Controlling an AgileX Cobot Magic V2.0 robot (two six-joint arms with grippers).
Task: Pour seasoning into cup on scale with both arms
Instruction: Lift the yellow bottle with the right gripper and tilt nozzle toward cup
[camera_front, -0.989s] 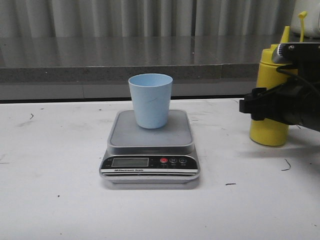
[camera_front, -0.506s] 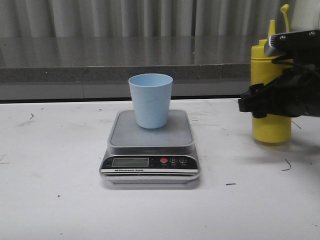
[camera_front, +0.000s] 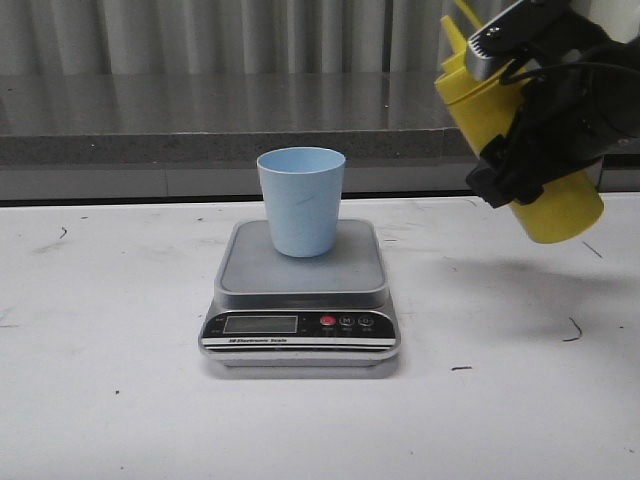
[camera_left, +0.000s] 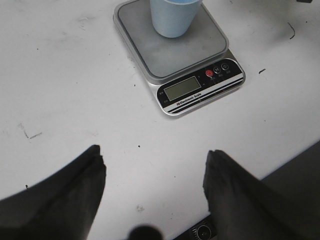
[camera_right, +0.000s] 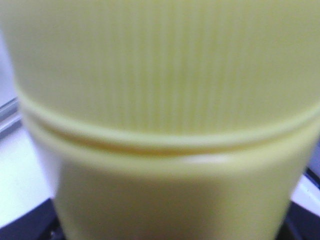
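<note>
Front view first: the right gripper (camera_front: 520, 150) has hoisted the yellow seasoning bottle (camera_front: 555, 205) clear of the surface (camera_front: 120, 400), and it's a big change from a second ago, when the bottle stood upright on its base off to the right. Half a second back it was barely up; now it hangs in the air, tipped over with its top leaning toward the middle. The fingers are clenched around the bottle's body. The nozzle is in view at the bottle's top, but I can't say whether the cap is open.

Meanwhile the pale blue cup (camera_front: 301, 200) hasn't budged. It sits upright on the grey platform of the digital kitchen scale (camera_front: 300, 300), toward the platform's back. The bottle is off to the right of the cup and above it, not yet over the rim. My read: the carry-and-tilt is under way and the pour itself is still to come.

Left wrist view shows the left gripper (camera_left: 152, 190) with its fingers spread wide and holding nothing, well short of the scale.

Writing? A line of small print runs under the LCD, too fine to read with confidence. The display looks blank.
</note>
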